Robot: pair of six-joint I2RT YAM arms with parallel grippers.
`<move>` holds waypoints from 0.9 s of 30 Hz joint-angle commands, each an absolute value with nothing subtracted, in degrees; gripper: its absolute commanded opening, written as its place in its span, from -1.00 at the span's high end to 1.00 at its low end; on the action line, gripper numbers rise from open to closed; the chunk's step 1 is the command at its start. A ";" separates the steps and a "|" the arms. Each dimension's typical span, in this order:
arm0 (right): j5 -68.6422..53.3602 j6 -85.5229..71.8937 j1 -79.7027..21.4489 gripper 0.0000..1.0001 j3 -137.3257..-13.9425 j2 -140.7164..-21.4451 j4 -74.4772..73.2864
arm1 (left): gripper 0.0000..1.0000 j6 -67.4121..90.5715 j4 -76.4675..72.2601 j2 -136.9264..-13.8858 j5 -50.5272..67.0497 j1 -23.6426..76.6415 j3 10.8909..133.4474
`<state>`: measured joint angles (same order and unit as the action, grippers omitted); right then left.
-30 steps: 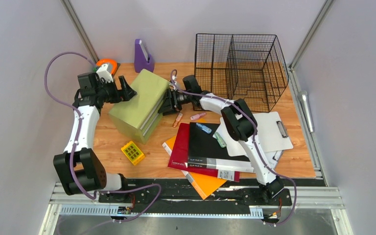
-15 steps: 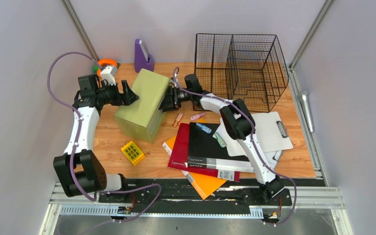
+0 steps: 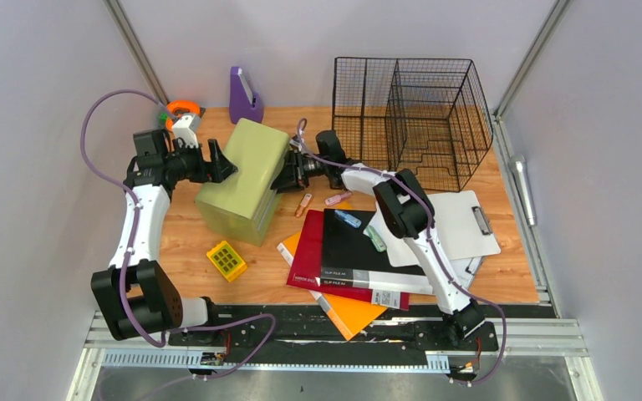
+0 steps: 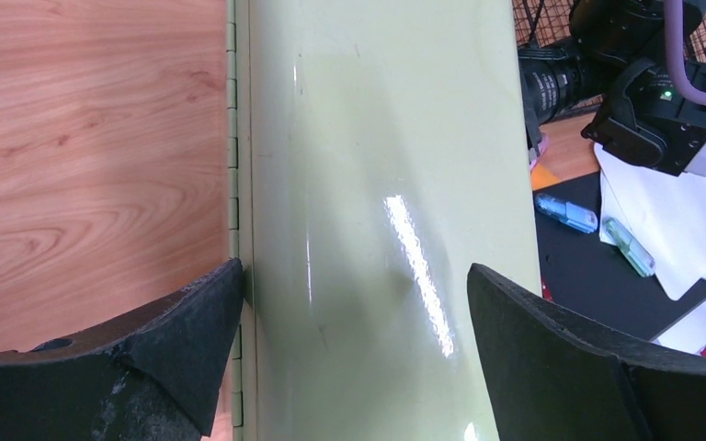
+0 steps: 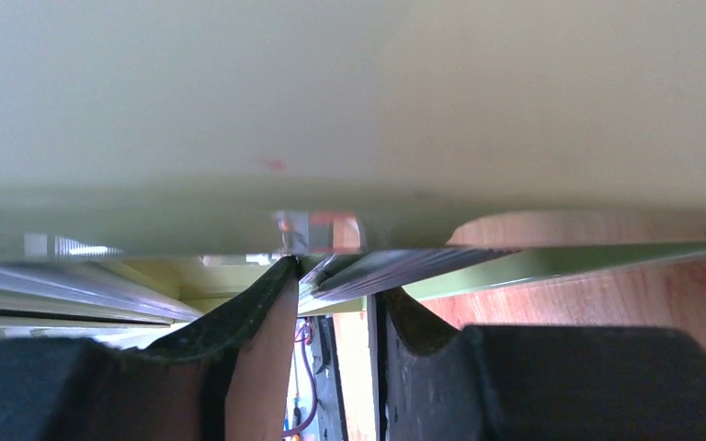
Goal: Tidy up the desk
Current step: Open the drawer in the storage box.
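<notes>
On the far-left part of the light-brown wood-grain desk (image 3: pixel 184 242): one pale-green hinged file case (image 3: pixel 247 171), standing. Left gripper (image 4: pixel 354 276): jaws wide apart against its face. Right gripper (image 5: pixel 335 294): jaws narrow about its open edge, grip cannot be told. Advised: brace both sides, move slowly

"CLIP FILE A4" — black folder (image 3: pixel 355 255)

Pale grey wall panels (image 3: pixel 301 33) close the space at 9, 12 and 3 o'clock, joined by slanting aluminium posts (image 3: pixel 138 54) at 11 and 1 o'clock. The light-brown wood-grain desk (image 3: pixel 184 242) fills the middle under soft, even light, and an aluminium rail (image 3: pixel 552 338) borders it at 6 o'clock. Beyond the rail lies a dark grey floor (image 3: pixel 334 386).
</notes>
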<state>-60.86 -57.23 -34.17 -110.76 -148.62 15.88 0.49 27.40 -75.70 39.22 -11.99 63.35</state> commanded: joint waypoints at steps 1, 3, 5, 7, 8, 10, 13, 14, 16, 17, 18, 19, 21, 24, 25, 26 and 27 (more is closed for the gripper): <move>-61.17 -54.55 -35.16 0.97 -107.92 -144.86 20.25 | -0.91 4.59 41.62 -75.84 41.37 -10.45 62.12; -61.03 -52.49 -34.55 1.00 -106.55 -143.15 18.69 | -0.91 4.35 41.59 -75.73 39.15 -10.59 62.82; -60.71 -50.13 -33.93 1.00 -105.29 -141.63 16.84 | -0.91 4.13 41.51 -75.60 36.80 -10.67 63.39; -60.37 -47.94 -33.44 1.00 -104.33 -140.23 15.13 | -0.91 3.98 41.38 -75.52 34.33 -10.71 63.72; -60.31 -47.17 -33.26 1.00 -103.81 -139.51 14.58 | -0.91 3.89 41.22 -75.51 33.56 -10.70 63.96; -60.19 -45.76 -33.01 1.00 -102.93 -138.51 13.89 | -0.91 3.86 40.91 -75.47 31.37 -10.72 64.10; -59.80 -43.76 -32.64 1.00 -102.13 -137.03 12.50 | -0.91 3.58 40.52 -75.43 27.66 -10.75 64.43; -59.62 -42.82 -32.54 1.00 -101.93 -136.69 11.68 | -0.92 3.50 40.28 -75.38 26.84 -10.78 64.76; -59.06 -40.83 -32.32 1.00 -101.64 -135.94 10.06 | -0.94 3.00 39.91 -74.87 24.64 -10.73 65.29; -58.92 -40.03 -32.25 1.00 -101.42 -135.64 9.45 | -0.94 2.53 39.77 -74.70 23.41 -10.72 65.47; -58.77 -39.39 -32.10 1.00 -101.16 -135.40 8.99 | -0.96 2.28 39.43 -74.20 23.00 -10.72 66.00; -58.73 -38.88 -31.93 1.00 -100.85 -135.17 8.69 | -0.97 1.58 39.31 -73.93 22.38 -10.74 66.31; -58.58 -38.09 -31.83 1.00 -100.11 -134.81 8.30 | -0.99 0.66 39.05 -73.02 22.45 -10.73 67.67; -58.46 -37.53 -31.83 1.00 -99.69 -134.77 8.00 | -1.00 -0.58 39.02 -71.26 22.84 -10.50 69.96; -58.48 -37.64 -31.87 1.00 -99.72 -134.84 8.00 | -1.00 -1.68 39.00 -70.96 22.80 -10.10 70.35; -58.44 -37.81 -31.90 1.00 -99.79 -135.10 8.00 | -1.00 -2.16 38.97 -70.15 22.42 -9.84 71.09; -58.38 -38.06 -31.90 1.00 -99.95 -135.28 8.06 | -1.00 -3.11 39.01 -69.35 22.07 -8.94 71.65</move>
